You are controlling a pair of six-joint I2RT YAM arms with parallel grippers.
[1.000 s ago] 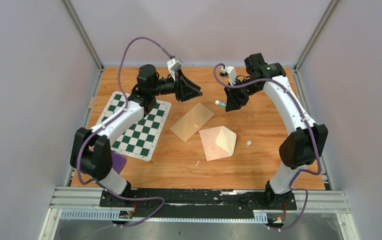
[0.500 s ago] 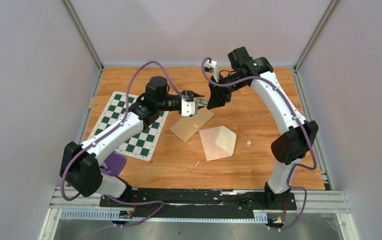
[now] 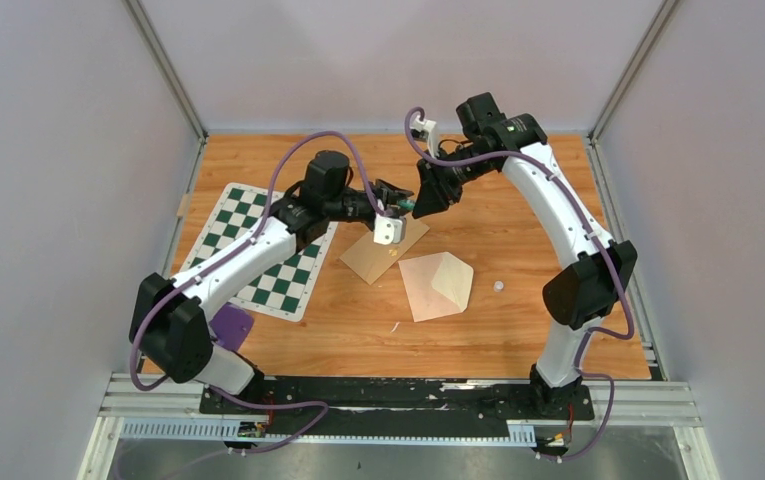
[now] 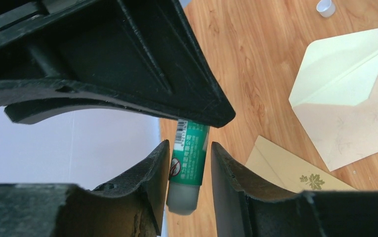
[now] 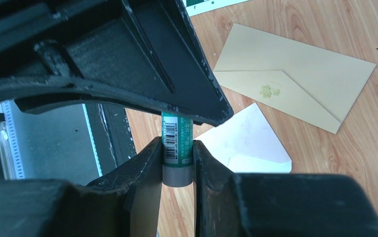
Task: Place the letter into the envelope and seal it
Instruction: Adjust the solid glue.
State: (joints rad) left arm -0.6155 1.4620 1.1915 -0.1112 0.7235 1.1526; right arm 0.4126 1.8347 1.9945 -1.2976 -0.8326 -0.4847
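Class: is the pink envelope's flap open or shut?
Open. The pink envelope has its flap folded back from the body in the left wrist view, cream inner face showing.

Glue stick (image 4: pixel 189 163) top hidden; wht cap (image 4: pixel 326 6) cut off @ top edge.

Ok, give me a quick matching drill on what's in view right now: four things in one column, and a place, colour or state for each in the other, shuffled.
Things:
1 glue stick
2 pink envelope
3 chess mat
4 small white cap

Descriptions:
A green and white squares
B pinched in the right gripper, held in the air
C flap open
D lying alone, right of the pink envelope

Pairs: 1-B; 2-C; 3-A; 4-D
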